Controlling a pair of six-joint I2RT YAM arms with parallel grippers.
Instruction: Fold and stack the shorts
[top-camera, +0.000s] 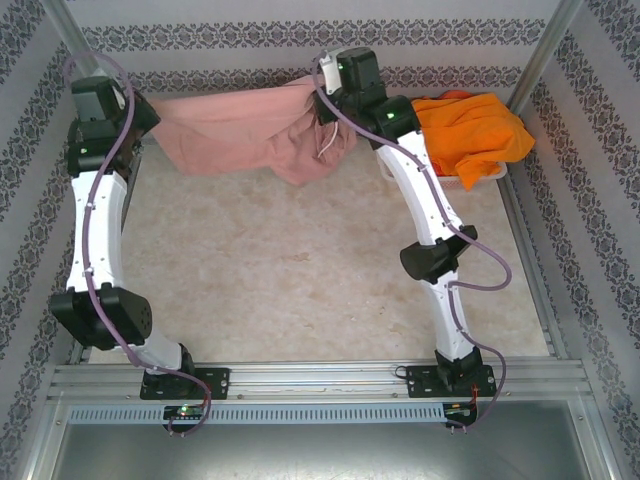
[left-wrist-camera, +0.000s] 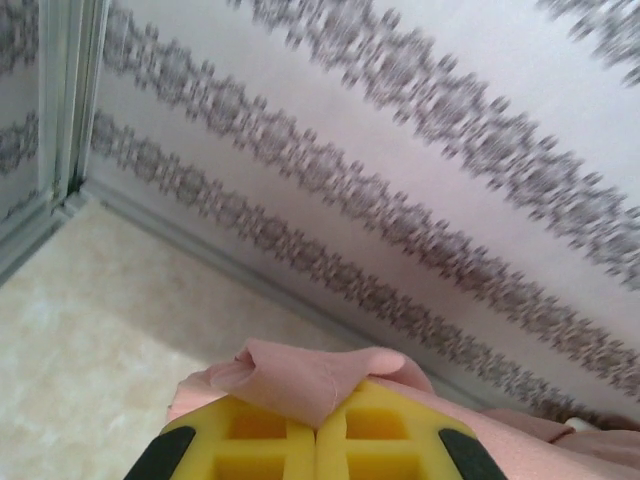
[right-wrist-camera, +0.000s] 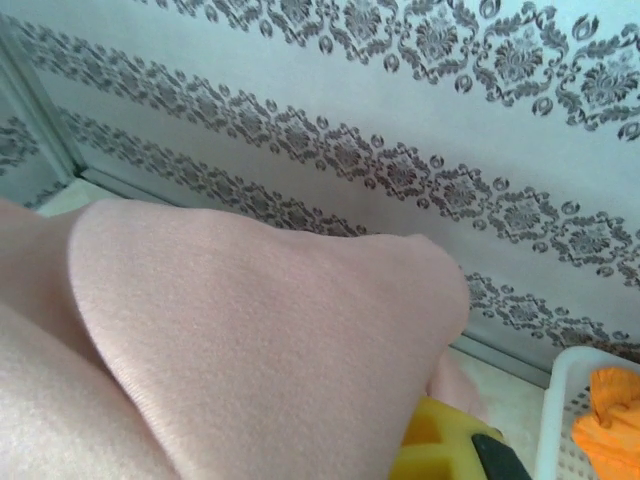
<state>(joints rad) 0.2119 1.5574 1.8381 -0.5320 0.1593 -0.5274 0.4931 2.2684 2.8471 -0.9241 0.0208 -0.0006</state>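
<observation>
Dusty pink cloth shorts (top-camera: 240, 130), clamped in left gripper (left-wrist-camera: 316, 425) and right gripper (right-wrist-camera: 445, 445) at 12 o'clock: hold taut, lower evenly onto worktop (top-camera: 300, 270).

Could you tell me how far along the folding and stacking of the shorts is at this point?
Early. Nothing is folded: the table holds no stack. In hand: the pink shorts hang stretched between the left gripper, jaws shut on the cloth, and the right gripper. Left: folding them, then the orange shorts heaped in the basket.
</observation>
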